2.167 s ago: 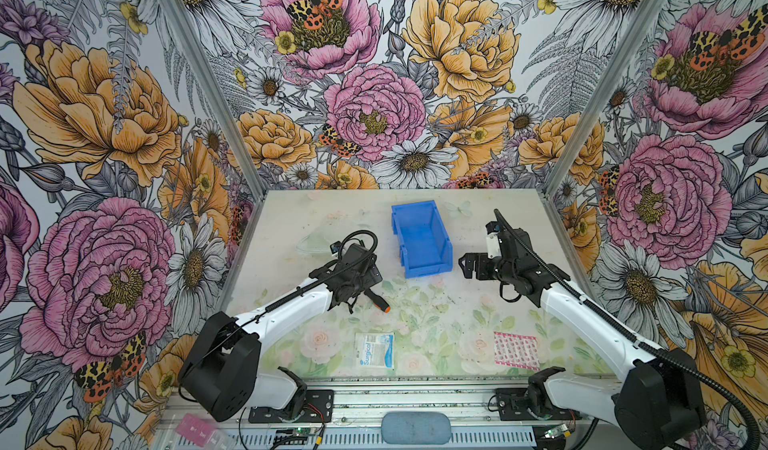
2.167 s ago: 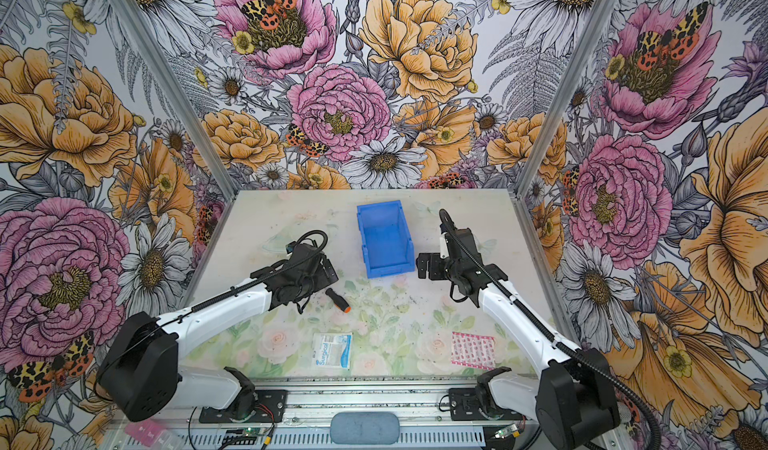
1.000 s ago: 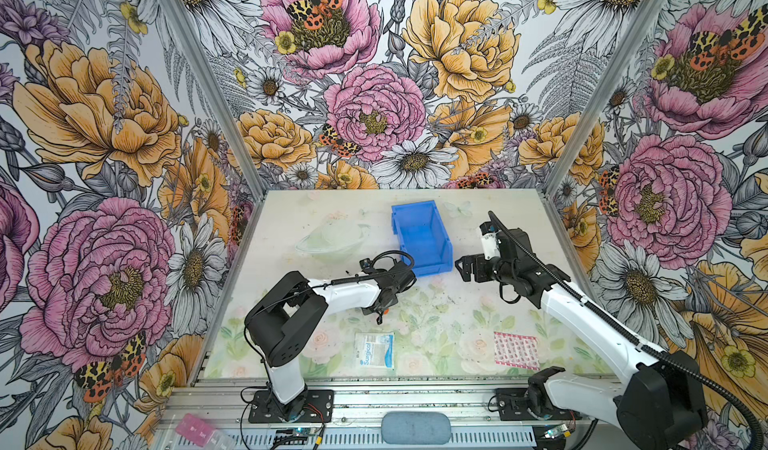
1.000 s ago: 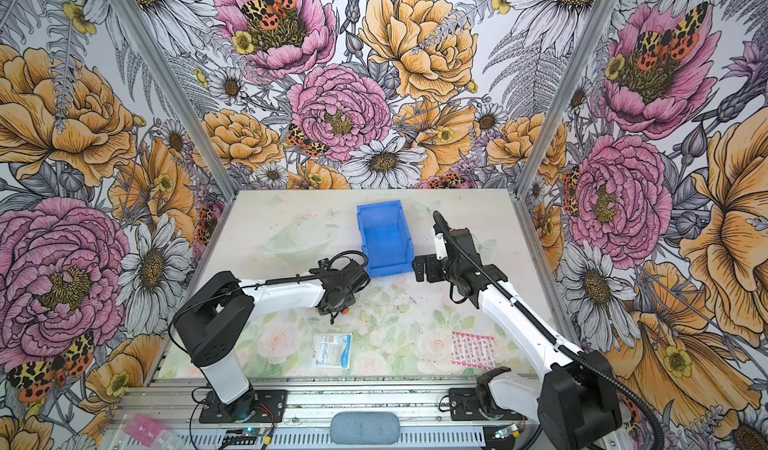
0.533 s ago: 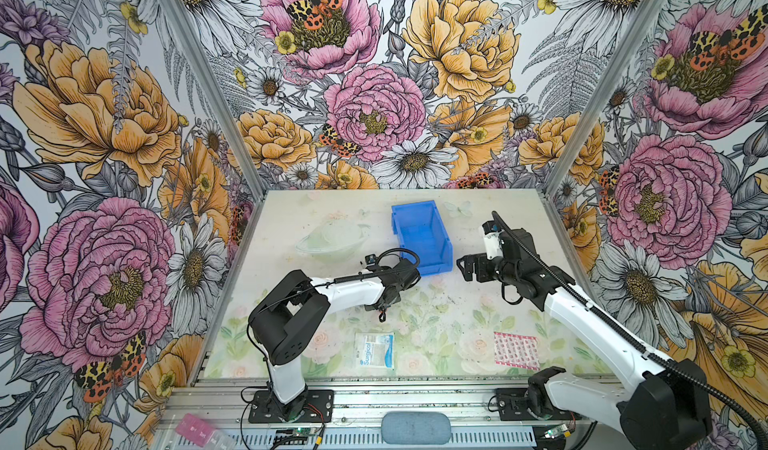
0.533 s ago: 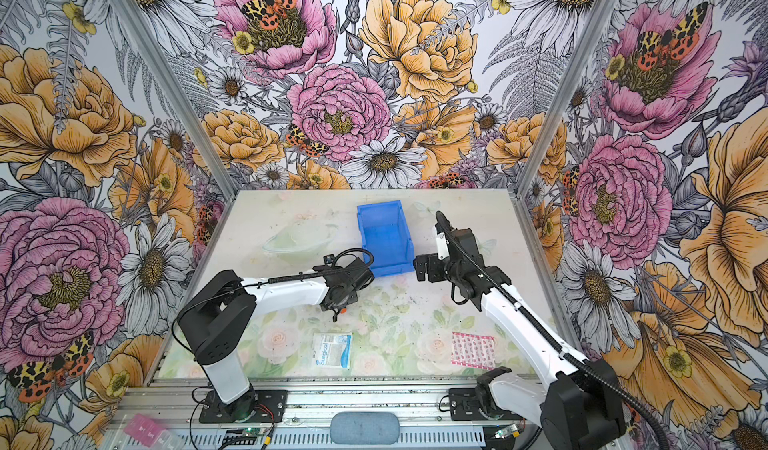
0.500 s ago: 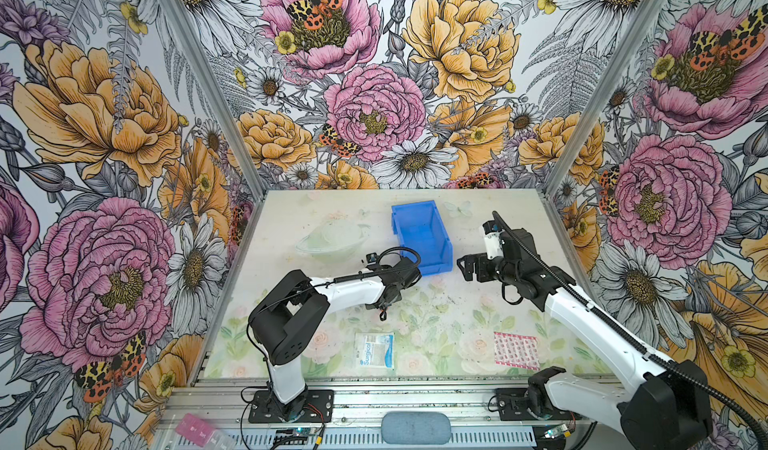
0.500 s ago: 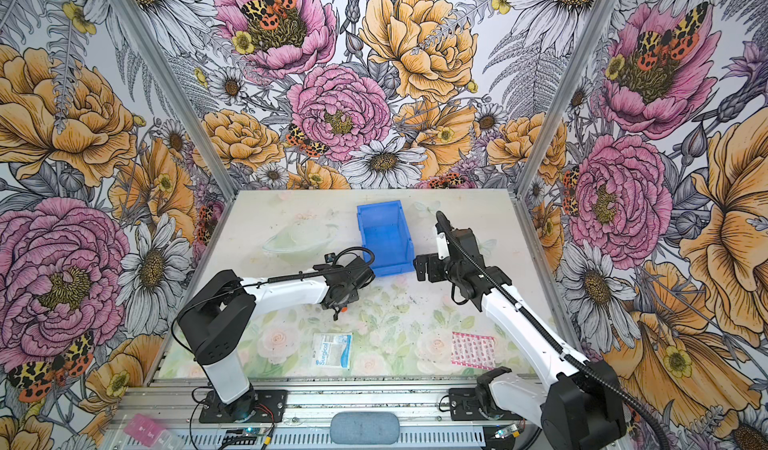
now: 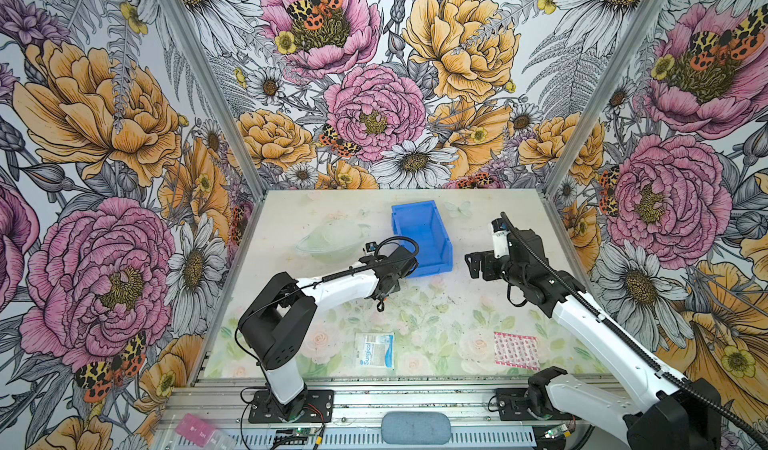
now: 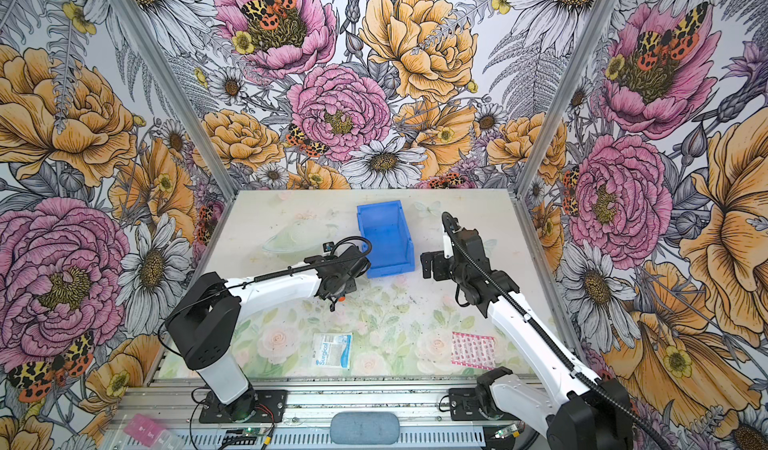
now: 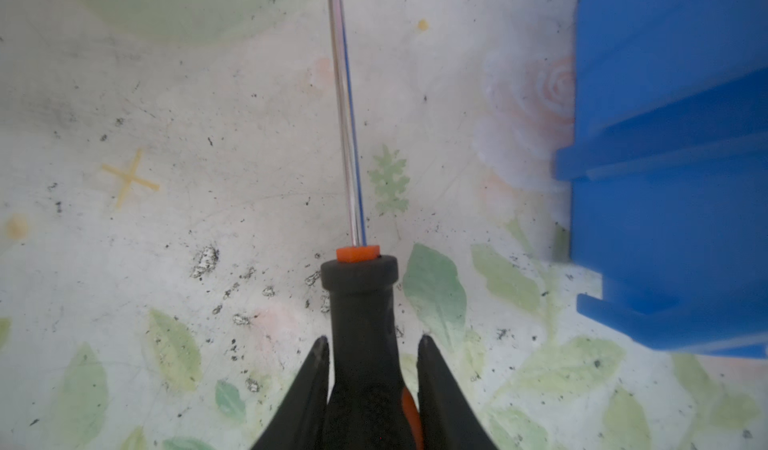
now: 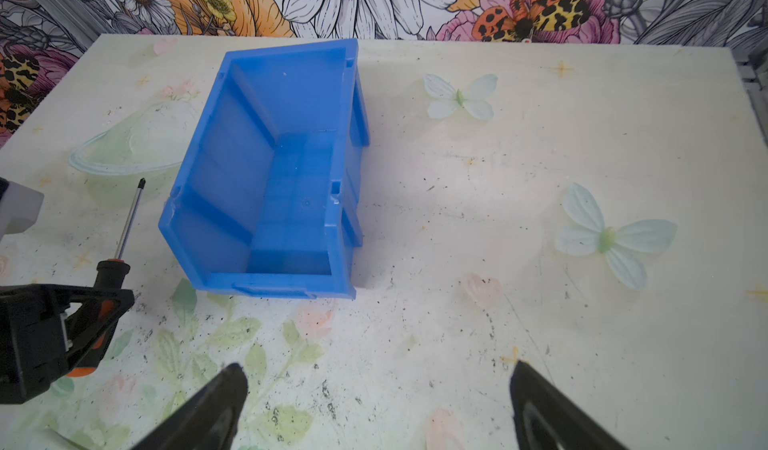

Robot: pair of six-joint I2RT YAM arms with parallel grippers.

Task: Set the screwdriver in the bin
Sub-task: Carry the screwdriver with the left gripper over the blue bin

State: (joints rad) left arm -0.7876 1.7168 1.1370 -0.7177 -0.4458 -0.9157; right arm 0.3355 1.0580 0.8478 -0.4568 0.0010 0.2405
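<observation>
Clear gap between screwdriver [image 11: 358,298] and bin [image 11: 665,219]

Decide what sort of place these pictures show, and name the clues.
Probably a robot test booth, not a home: two robot arms bolted to a metal rail, flower-printed walls boxing in a small table, with a blue bin set out.
</observation>
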